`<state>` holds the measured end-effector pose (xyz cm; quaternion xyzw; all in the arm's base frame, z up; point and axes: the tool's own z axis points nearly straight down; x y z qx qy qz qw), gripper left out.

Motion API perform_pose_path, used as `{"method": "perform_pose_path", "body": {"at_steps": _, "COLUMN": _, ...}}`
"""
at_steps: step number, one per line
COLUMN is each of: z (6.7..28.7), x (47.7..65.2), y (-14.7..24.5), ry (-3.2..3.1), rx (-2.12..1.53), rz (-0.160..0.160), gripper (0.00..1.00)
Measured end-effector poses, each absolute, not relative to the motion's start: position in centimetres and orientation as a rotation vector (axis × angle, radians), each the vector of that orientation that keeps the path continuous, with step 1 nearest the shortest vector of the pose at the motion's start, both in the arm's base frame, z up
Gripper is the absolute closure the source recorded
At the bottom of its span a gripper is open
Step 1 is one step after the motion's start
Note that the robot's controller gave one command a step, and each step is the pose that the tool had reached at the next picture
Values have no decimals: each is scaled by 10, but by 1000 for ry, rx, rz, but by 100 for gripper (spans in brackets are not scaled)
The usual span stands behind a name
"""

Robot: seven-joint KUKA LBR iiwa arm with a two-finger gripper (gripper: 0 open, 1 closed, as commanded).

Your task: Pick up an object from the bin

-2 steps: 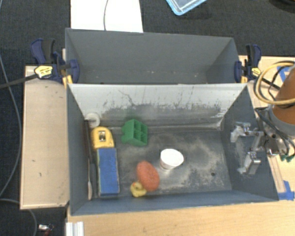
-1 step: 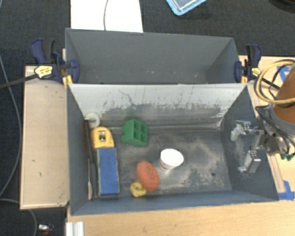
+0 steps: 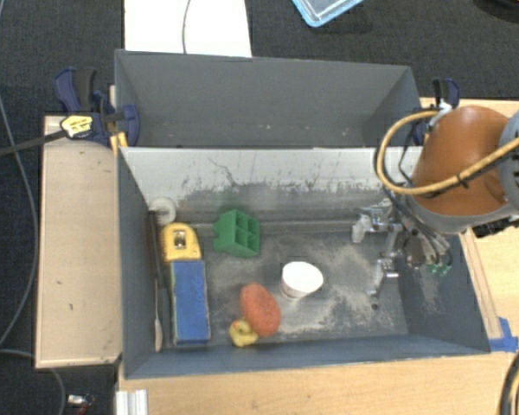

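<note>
My fingers [image 3: 381,275] hang over bare, scuffed floor at the right of the grey metal bin [image 3: 268,102], with nothing between them. I cannot tell whether they stand apart or together. Nearest, just to their left, lies a white round cap [image 3: 302,279]. I judge it light, stiff and smooth, so best pinched across its rim. Beyond it sits an orange oval lump [image 3: 260,308], probably soft, touching a small yellow piece [image 3: 241,333]. Further left are a ribbed green block [image 3: 237,232] and a long blue bar [image 3: 190,305].
</note>
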<state>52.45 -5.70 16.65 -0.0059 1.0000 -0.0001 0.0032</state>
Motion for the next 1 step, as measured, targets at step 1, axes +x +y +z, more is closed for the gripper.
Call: {"method": "perform_pose_path", "body": {"at_steps": 1, "z": 140, "x": 535, "y": -55, "ry": 3129, "rx": -154, "rz": -2, "gripper": 0}}
